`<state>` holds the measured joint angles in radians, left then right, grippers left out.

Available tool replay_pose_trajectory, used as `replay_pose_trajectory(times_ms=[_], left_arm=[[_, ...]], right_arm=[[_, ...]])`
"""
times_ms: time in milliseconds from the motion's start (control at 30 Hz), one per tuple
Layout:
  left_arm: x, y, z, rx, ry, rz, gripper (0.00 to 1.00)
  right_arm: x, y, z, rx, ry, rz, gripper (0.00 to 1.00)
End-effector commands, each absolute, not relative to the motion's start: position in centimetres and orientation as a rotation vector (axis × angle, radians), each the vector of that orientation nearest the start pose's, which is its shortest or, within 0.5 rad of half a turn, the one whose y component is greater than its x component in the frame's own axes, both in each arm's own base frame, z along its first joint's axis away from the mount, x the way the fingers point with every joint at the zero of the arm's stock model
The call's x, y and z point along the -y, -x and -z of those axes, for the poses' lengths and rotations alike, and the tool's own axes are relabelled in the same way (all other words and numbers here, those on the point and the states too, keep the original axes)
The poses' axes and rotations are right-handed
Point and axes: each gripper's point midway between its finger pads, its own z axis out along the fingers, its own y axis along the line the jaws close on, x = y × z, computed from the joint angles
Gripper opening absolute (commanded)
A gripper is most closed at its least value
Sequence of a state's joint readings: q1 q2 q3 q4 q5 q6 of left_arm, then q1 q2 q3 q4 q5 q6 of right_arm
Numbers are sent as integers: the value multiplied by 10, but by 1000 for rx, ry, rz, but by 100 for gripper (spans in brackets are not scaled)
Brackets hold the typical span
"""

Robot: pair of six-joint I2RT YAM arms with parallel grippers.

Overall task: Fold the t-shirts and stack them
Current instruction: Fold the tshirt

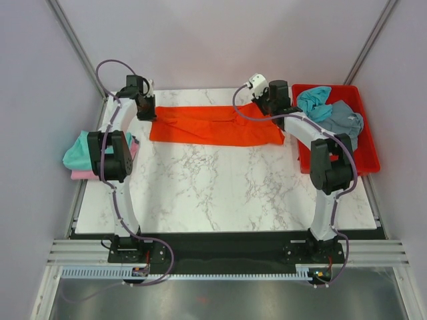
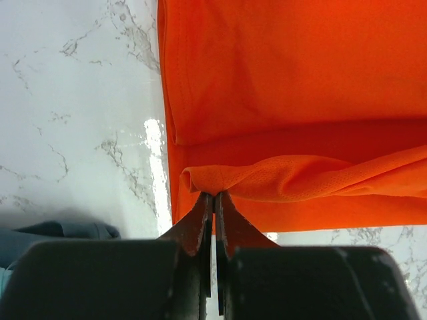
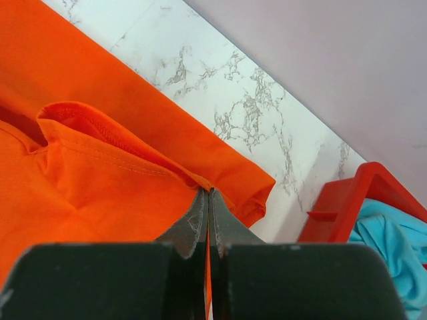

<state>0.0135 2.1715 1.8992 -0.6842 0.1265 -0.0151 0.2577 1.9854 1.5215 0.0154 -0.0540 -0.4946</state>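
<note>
The bright orange t-shirt [image 1: 213, 127] lies as a long folded band across the far part of the marble table [image 1: 220, 193]. My left gripper [image 1: 148, 115] is shut on the shirt's left edge; in the left wrist view a fold of orange cloth [image 2: 280, 180] bunches at the closed gripper [image 2: 214, 194]. My right gripper [image 1: 265, 107] is shut on the shirt's right end; the right wrist view shows the orange t-shirt's hem [image 3: 120, 140] pinched in the gripper [image 3: 209, 191]. A teal shirt [image 1: 313, 100] and a grey-blue shirt [image 1: 343, 120] lie in the tray.
The red plastic tray [image 1: 370, 160] stands at the right edge of the table, its corner in the right wrist view [image 3: 347, 200]. A folded stack of teal [image 1: 79, 153] and pink [image 1: 83, 175] shirts sits at the left edge. Walls enclose the far side.
</note>
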Motion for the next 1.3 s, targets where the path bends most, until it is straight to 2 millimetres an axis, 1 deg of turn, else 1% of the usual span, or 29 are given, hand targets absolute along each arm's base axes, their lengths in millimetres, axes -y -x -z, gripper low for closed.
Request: replay_pose_trajectory(times_ms=[0,33,67,100,133,167,200,233,267,300,333,400,433,500,533,600,667,733,800,833,900,967,1000,1033,1067,1100,1133,1200,1267], left_arm=[[7,-540,-96,-2519,-57,84,2],[5,-540,-95,-2521,-45,73,5],[2,-539,-92,-2526,-34,56,12],[-2,-539,-91,-2529,-18,26,39],[13,-538,-92,-2531,-46,32,51],[14,-535,-91,-2534,-45,31,60],[14,-534,-101,-2514,-46,18,79],[18,-533,-107,-2502,-55,24,83],[21,-530,-110,-2496,-49,33,84],[25,-529,-128,-2459,-35,45,87],[27,-525,-129,-2459,-39,48,88],[29,-520,-141,-2436,-33,43,88],[29,-514,-136,-2455,-23,44,88],[30,-508,-135,-2463,-18,49,87],[29,-502,-126,-2487,-21,50,86],[30,-496,-118,-2510,-17,54,85],[31,-489,-107,-2541,-14,66,84],[30,-485,-95,-2567,-4,60,83],[28,-484,-92,-2575,-4,45,83],[28,-482,-88,-2582,-11,40,83],[27,-482,-81,-2597,-15,36,83],[28,-484,-78,-2600,-22,40,83],[28,-483,-72,-2614,-21,42,83],[27,-485,-72,-2613,-19,36,83],[27,-486,-71,-2611,-21,36,83],[27,-486,-67,-2619,-25,32,82],[23,-488,-66,-2615,-25,2,82],[20,-489,-59,-2627,-28,-21,81],[19,-493,-58,-2623,-32,-28,80]], right_arm=[[-139,-589,-181,-1794,734,134,0],[-138,-594,-184,-1789,726,142,0],[-136,-596,-179,-1798,721,156,0],[-136,-599,-177,-1797,717,158,0],[-139,-602,-181,-1779,711,157,0],[-134,-605,-178,-1788,691,180,0],[-131,-607,-181,-1786,670,208,0],[-128,-610,-185,-1773,649,229,2],[-128,-611,-190,-1764,635,246,9],[-122,-612,-195,-1762,606,277,22],[-122,-612,-200,-1750,588,285,45],[-115,-609,-215,-1738,533,301,57],[-113,-606,-223,-1731,514,296,65],[-109,-601,-228,-1736,481,297,76],[-110,-597,-236,-1731,470,282,76],[-112,-590,-236,-1752,459,247,77],[-120,-579,-224,-1819,453,164,78],[-122,-567,-205,-1886,417,98,78],[-127,-557,-189,-1932,429,43,77],[-125,-551,-173,-1974,424,33,77],[-131,-545,-159,-2029,369,-74,77],[-129,-544,-140,-2126,277,-178,76],[-134,-543,-137,-2149,253,-251,76],[-129,-546,-136,-2159,222,-285,75],[-130,-548,-127,-2175,209,-310,75],[-132,-552,-131,-2169,191,-335,75],[-129,-555,-123,-2183,180,-345,74],[-130,-560,-121,-2187,151,-384,74],[-127,-562,-109,-2212,118,-418,74]])
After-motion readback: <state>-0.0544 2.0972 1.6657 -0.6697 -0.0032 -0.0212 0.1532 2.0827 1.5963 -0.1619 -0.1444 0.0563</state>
